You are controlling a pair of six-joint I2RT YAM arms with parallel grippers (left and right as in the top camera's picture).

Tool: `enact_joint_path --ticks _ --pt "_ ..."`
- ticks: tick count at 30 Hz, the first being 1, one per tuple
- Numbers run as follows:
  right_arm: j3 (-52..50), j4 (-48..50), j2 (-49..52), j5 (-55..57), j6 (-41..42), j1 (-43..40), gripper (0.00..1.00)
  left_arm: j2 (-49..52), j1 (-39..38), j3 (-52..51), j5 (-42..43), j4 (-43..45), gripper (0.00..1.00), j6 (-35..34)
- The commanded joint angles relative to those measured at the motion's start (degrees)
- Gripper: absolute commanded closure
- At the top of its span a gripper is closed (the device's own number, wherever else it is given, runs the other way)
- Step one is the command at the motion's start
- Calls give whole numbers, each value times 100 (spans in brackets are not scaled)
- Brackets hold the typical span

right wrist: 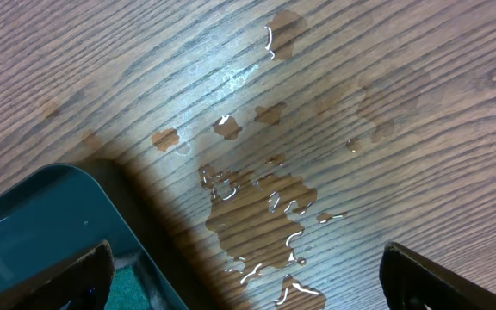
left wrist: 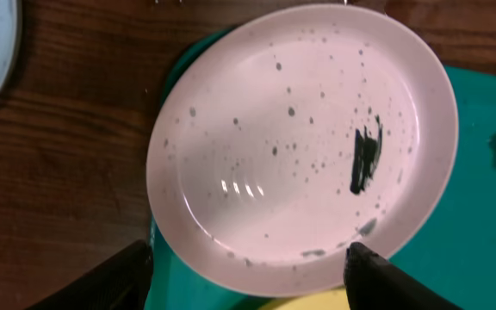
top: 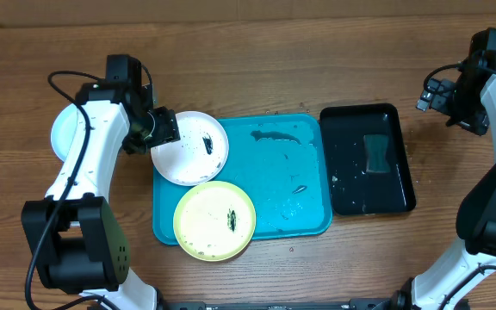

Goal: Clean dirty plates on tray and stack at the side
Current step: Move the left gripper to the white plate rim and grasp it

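A white plate (top: pixel 189 148) with a dark smear and specks lies on the upper left corner of the turquoise tray (top: pixel 291 185), overhanging its edge. A pale yellow plate (top: pixel 214 220) with a dark smear rests on the tray's lower left corner. A pale mint plate (top: pixel 58 133) lies on the table at far left, partly under the left arm. My left gripper (top: pixel 164 127) hovers open over the white plate (left wrist: pixel 300 146), whose near rim shows between the fingers (left wrist: pixel 119 280). My right gripper (top: pixel 433 95) is open over bare wet table, far right.
A glossy black tray (top: pixel 367 159) holding water and a green sponge (top: pixel 375 153) stands right of the turquoise tray. Puddles of water (right wrist: pixel 261 202) lie on the wood beside the black tray's corner (right wrist: pixel 33 224). Smears and droplets mark the tray floor.
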Motion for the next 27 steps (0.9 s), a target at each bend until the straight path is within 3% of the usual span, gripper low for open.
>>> enact_joint_path --ticks 1,14,18,21,27 --pt "13 17 -96 -26 20 -13 0 52 -37 -317 -302 356 29 109" --pt "13 17 -96 -26 20 -13 0 52 -50 -1029 -745 1257 29 105" --pt "13 17 -96 -26 20 -13 0 52 -83 -1305 -752 1342 37 105" --pt "13 17 -96 -26 20 -13 0 55 -76 -1384 -754 1342 50 103" --pt "13 17 -96 -26 20 -13 0 55 -79 -1419 -732 1290 55 -46"
